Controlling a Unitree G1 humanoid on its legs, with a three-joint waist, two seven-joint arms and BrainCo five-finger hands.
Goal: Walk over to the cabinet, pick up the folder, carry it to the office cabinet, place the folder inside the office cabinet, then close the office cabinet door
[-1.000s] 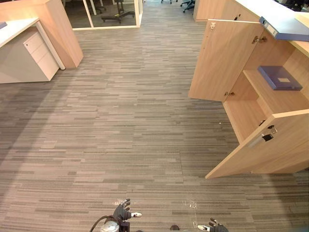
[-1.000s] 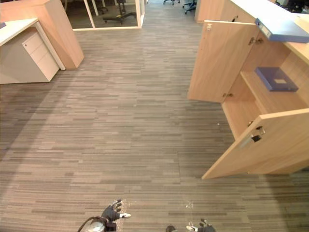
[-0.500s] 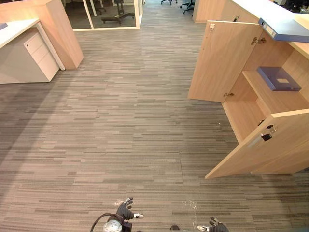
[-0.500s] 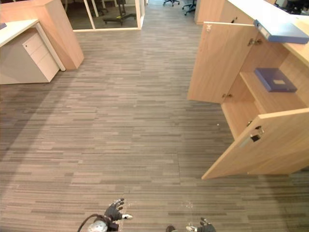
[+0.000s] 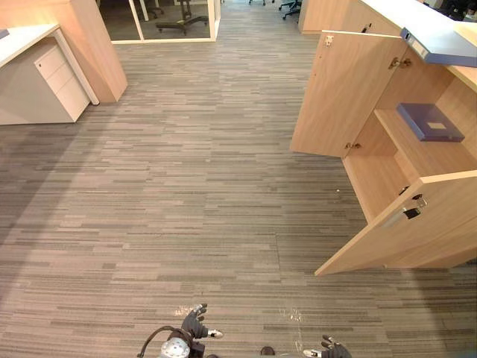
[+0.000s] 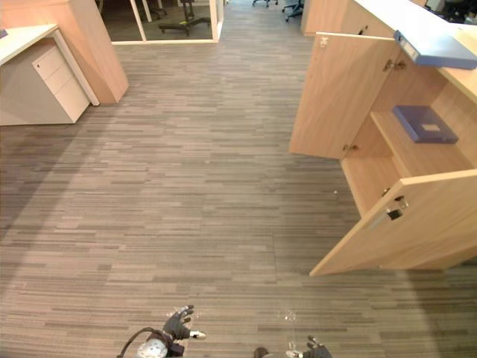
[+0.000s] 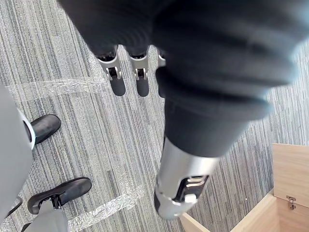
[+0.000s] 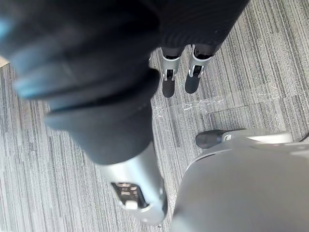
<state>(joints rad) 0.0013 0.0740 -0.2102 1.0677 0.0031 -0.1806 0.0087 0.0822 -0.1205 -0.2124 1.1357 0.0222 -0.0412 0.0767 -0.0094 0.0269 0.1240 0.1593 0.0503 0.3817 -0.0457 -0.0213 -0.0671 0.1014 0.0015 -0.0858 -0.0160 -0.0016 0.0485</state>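
Note:
A wooden office cabinet (image 5: 417,160) stands at the right with both doors swung open. A blue folder (image 5: 430,121) lies flat on its inner shelf. A second blue folder (image 5: 441,45) lies on the cabinet's top. My left hand (image 5: 192,326) hangs low near the floor, far from the cabinet, its fingers (image 7: 128,77) straight and holding nothing. My right hand (image 5: 332,347) hangs low as well, with its fingers (image 8: 179,75) straight and empty.
The cabinet's near door (image 5: 402,231) juts out over the carpet; the far door (image 5: 343,93) stands open beyond it. A white desk with a drawer unit (image 5: 45,74) and a wooden partition (image 5: 93,45) stand at the far left. Faint tape marks (image 5: 294,317) lie on the floor.
The whole picture has shifted slightly, so the camera moved. Both hands hang as before, and the folders and doors have not moved.

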